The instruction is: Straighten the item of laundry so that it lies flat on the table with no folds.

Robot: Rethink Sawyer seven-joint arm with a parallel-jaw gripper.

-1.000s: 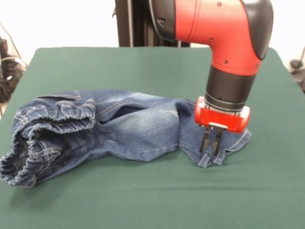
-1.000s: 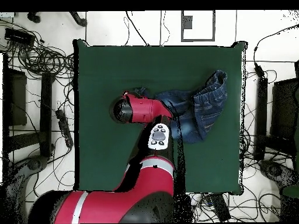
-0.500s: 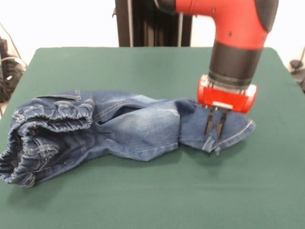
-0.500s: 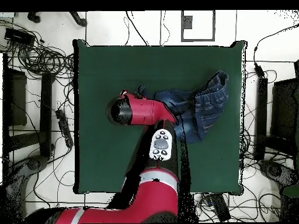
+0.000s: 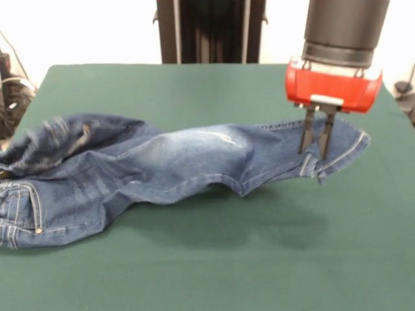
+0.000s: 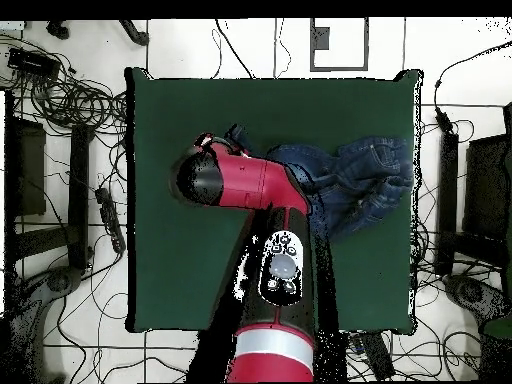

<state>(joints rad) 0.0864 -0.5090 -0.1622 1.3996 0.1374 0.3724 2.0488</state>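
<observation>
Front view: fingers (image 5: 316,153) nearly closed, pinching jeans (image 5: 162,168) hem, lifted off surface (image 5: 214,259) so leg sags toward the table; waist bunched far from fingers.

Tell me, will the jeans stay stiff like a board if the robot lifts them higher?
Probably not. The jeans sag between the hand and the table, so they look floppy. The bunched waist end would likely drag behind, since it rests on the table.

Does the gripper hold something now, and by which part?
Yes. The gripper is shut on the jeans, pinching the hem end of a leg and lifting it above the table.
</observation>
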